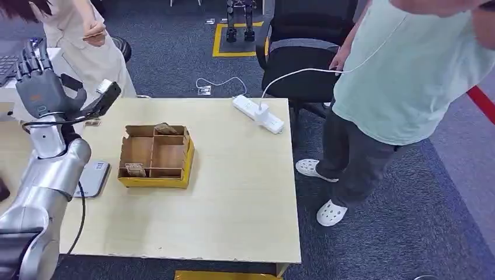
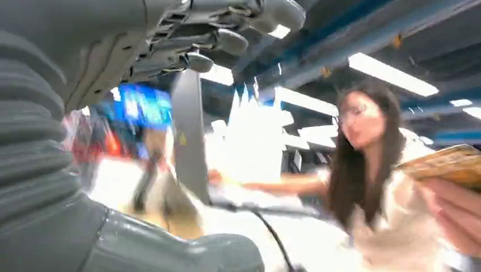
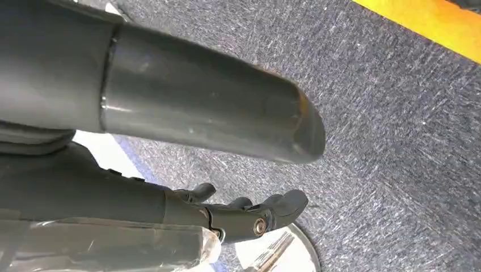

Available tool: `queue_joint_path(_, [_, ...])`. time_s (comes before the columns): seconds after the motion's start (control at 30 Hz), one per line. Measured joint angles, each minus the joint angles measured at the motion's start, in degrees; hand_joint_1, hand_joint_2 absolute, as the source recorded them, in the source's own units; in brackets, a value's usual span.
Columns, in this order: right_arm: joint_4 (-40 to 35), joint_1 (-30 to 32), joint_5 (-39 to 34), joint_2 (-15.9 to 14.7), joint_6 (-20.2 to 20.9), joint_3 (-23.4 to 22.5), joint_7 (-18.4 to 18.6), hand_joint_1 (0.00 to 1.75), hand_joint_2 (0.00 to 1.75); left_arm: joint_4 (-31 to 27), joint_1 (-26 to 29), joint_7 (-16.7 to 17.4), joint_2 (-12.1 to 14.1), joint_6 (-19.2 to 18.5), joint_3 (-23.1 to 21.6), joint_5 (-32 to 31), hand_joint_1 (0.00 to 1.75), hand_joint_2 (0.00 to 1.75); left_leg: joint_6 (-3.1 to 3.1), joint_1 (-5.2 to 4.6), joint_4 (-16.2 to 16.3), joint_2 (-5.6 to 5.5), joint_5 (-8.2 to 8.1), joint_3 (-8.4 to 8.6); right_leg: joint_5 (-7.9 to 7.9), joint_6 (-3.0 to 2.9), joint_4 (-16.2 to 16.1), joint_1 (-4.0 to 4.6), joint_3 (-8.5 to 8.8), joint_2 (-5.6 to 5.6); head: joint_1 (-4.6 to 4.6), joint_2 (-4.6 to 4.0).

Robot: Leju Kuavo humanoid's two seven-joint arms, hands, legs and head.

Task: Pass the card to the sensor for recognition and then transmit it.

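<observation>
Card (image 2: 448, 164) up in a person's hand (image 2: 459, 212) beyond the surface (image 1: 245, 192), yellow-rimmed divided box (image 1: 155, 156) holding small cards in two compartments, left hand (image 1: 41, 79) raised, fingers spread, empty, right hand (image 3: 244, 212) hanging loosely spread over carpet.

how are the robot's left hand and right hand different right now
The left hand is raised upright beside the table, fingers spread apart; the right hand hangs low over the grey carpet, fingers open and extended. The left hand faces a person holding a card; the right hand has nobody before it. Both hold nothing.
</observation>
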Motion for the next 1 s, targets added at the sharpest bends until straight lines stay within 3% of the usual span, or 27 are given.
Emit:
queue_joint_path(0.1, [0.02, 0.48, -0.54, -0.07, -0.44, -0.07, -0.76, 0.0, 0.0, -3.0, 1.89, -6.6, -0.17, -5.53, 1.7, 15.91, 0.0, 1.75, 0.0, 0.0, 0.0, 0.03, -0.01, -0.01, 0.0, 0.0, -0.01, 0.0, 0.01, 0.02, 0.0, 0.0])
queue_joint_path(0.17, [0.04, 0.8, -0.79, -0.13, -0.48, -0.09, -0.92, 0.0, 0.0, -5.45, 3.91, -9.51, -0.13, -8.25, 2.66, 22.69, 0.0, 1.75, 0.01, 0.0, 0.0, 0.05, -0.01, -0.03, 0.01, 0.01, -0.01, 0.0, 0.01, 0.03, 0.0, 0.0])
queue_joint_path(0.33, [0.04, 1.27, -0.87, -0.52, -0.52, -0.09, -1.31, 0.0, 0.0, -12.31, 9.51, -13.46, 1.88, -15.54, 4.59, 34.59, 0.0, 1.75, 0.01, 0.0, 0.0, 0.06, -0.01, -0.02, 0.0, 0.0, -0.01, -0.01, -0.02, 0.05, 0.02, 0.0])
queue_joint_path(0.43, [0.04, 1.37, -0.92, -0.76, -0.65, -0.09, -1.49, 0.0, 0.0, -16.25, 12.46, -13.98, 3.17, -17.48, 5.88, 37.75, 0.0, 1.75, 0.01, 0.0, -0.01, 0.06, -0.01, -0.02, 0.0, 0.0, -0.01, 0.0, -0.03, 0.04, 0.0, 0.0])
queue_joint_path(0.63, [0.11, 1.37, -0.98, -1.01, -0.65, -0.09, -1.49, 0.0, 0.0, -20.48, 15.57, -14.07, 5.42, -18.0, 7.04, 38.18, 0.0, 1.75, 0.01, 0.0, -0.01, 0.03, -0.01, -0.03, 0.0, 0.0, -0.01, 0.0, -0.02, 0.01, -0.02, 0.0])
queue_joint_path(0.7, [0.11, 1.34, -1.05, -1.01, -0.68, -0.09, -1.51, 0.0, 0.0, -20.94, 15.91, -12.42, 6.03, -16.86, 7.06, 35.31, 0.0, 1.75, 0.0, 0.0, -0.01, 0.03, 0.0, -0.04, 0.0, 0.0, -0.01, 0.0, 0.0, 0.0, 0.02, 0.0])
queue_joint_path(0.83, [0.11, 1.36, -1.05, -1.01, -0.68, -0.09, -1.57, 0.0, 0.0, -20.91, 17.69, -7.72, 9.49, -10.22, 7.21, 24.36, 0.0, 1.75, 0.0, 0.0, -0.03, 0.18, -0.01, -0.03, 0.01, 0.0, 0.01, 0.0, -0.01, 0.16, 0.04, 0.0])
queue_joint_path(1.0, [0.11, 1.4, -1.18, -1.01, -0.67, -0.09, -1.55, 0.0, 0.0, -20.85, 25.47, -6.57, 16.04, -3.7, 12.08, 16.44, 0.0, 1.75, -0.07, 0.02, -0.1, 0.34, -0.09, -0.01, -0.06, -0.08, 0.03, 0.02, -0.1, 0.33, 0.02, 0.0])
